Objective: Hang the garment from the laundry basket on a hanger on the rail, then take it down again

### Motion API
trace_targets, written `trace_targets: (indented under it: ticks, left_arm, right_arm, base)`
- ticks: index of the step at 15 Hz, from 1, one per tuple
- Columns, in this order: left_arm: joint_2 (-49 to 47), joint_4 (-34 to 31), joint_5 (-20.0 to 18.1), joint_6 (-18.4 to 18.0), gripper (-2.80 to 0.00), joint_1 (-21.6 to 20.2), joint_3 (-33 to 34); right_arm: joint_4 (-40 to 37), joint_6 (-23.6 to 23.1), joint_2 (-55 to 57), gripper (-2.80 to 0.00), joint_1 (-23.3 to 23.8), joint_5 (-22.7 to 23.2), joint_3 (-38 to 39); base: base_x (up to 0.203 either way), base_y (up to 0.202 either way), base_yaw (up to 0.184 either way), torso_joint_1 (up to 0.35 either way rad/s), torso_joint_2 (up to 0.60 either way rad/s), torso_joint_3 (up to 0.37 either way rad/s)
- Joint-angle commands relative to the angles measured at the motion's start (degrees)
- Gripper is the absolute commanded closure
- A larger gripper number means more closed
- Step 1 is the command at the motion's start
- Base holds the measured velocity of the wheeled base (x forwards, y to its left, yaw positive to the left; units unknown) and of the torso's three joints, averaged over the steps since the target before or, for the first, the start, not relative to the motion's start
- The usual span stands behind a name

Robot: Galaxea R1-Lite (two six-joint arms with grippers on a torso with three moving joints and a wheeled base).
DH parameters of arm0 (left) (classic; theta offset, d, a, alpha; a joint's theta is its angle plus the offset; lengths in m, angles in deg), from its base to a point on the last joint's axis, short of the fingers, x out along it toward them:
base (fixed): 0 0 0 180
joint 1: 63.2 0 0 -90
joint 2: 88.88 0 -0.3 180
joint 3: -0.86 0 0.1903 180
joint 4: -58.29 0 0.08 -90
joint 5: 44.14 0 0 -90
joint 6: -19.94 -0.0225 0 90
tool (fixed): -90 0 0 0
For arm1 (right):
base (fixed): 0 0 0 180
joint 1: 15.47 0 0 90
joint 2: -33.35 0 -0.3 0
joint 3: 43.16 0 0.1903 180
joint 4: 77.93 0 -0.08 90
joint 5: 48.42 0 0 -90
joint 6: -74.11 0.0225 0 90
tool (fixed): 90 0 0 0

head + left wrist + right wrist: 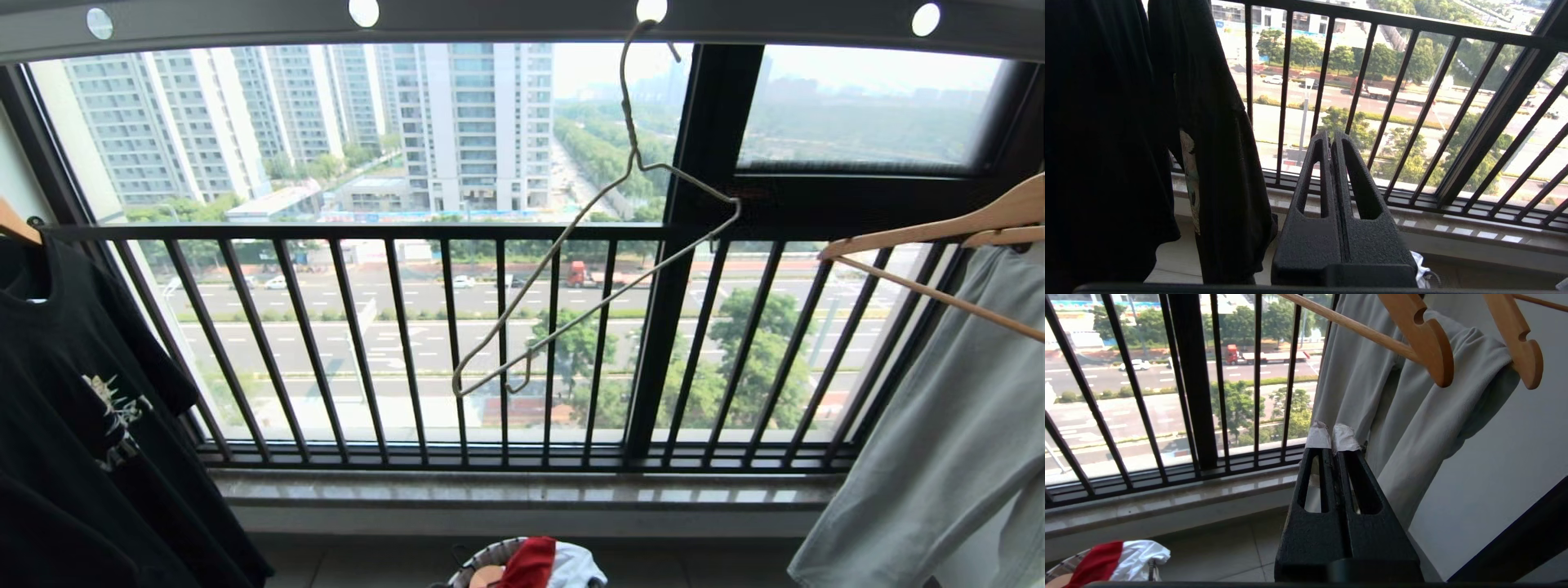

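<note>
- The left gripper (1330, 136) shows only in its own wrist view: both black fingers (1312, 171) are pressed flat together, pointing toward twelve o'clock, with nothing between them.
- The right gripper (1332, 437) likewise has its fingers closed tight, their white-taped tips (1345, 437) touching, empty.
- Neither arm appears in the head view.

the rail (506, 20), a grey overhead bar pierced by round holes, carries the hanger (604, 245), a thin grey-brown wire one hooked by its slim hook and hanging tilted and bare. below, the tiled floor (1229, 547) bears the laundry basket (482, 563), in which the garment (529, 563), red, lies against white cloth (575, 565).
</note>
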Motion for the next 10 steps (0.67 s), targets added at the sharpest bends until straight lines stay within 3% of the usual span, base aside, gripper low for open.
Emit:
trace_targets:
  ticks: [1,3,4,6,8,10]
  left_arm:
    - [7.03,-0.91,-4.62,0.01,0.00,-2.22,4.38]
    - [13.58,-3.77,-10.34,-0.02,0.00,-3.21,9.31]
    - [14.92,-4.51,-11.45,-0.39,0.00,-3.43,12.36]
    - [15.38,-3.99,-11.98,-4.42,0.00,-3.64,16.90]
    - [15.42,3.88,-11.42,-7.14,0.00,-3.64,21.56]
    - [15.43,8.32,-10.13,-10.49,0.00,-3.63,23.62]
  right_arm:
    - [0.12,-0.32,-3.70,0.00,1.30,0.22,5.49]
    - [0.17,-0.37,-10.50,0.00,1.51,4.86,9.03]
    - [0.31,-0.24,-14.22,0.00,1.55,9.94,10.82]
    - [3.71,0.80,-16.53,0.00,1.62,16.58,17.11]
    - [12.57,1.21,-16.17,0.00,1.64,23.11,24.05]
    - [11.57,1.78,-16.03,0.00,1.65,24.88,24.52]
  base:
    - [0.000,0.000,0.000,0.000,0.00,0.000]
    - [0.000,0.000,0.000,0.000,0.00,0.000]
    - [0.000,0.000,0.000,0.000,0.00,0.000]
    - [0.000,0.000,0.000,0.000,0.00,0.000]
    - [0.000,0.000,0.000,0.000,0.00,0.000]
    - [0.000,0.000,0.000,0.000,0.00,0.000]
